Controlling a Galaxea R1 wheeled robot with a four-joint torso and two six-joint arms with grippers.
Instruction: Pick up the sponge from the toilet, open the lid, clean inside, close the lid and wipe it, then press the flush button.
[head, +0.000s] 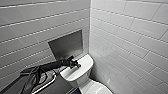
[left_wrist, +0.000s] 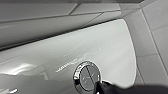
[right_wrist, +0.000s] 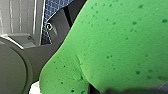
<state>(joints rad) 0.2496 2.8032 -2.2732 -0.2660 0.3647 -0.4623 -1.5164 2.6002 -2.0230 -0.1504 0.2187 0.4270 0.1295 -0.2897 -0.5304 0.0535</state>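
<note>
White glossy ceramic toilet (head: 83, 72): the left gripper (head: 75, 65) rests on its cistern top, spread impossible to tell. The right gripper (right_wrist: 107, 90) pinches the bright green pitted sponge (right_wrist: 120, 45). The left gripper's dark tip is at the rim of the small round grey flush button (left_wrist: 87, 76).

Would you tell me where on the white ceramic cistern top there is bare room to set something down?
The white ceramic cistern top is bare at its far end, between the round dark grey flush button and the tiled corner wall, and at its near end. Around the button it is crowded: the left gripper is there.
</note>
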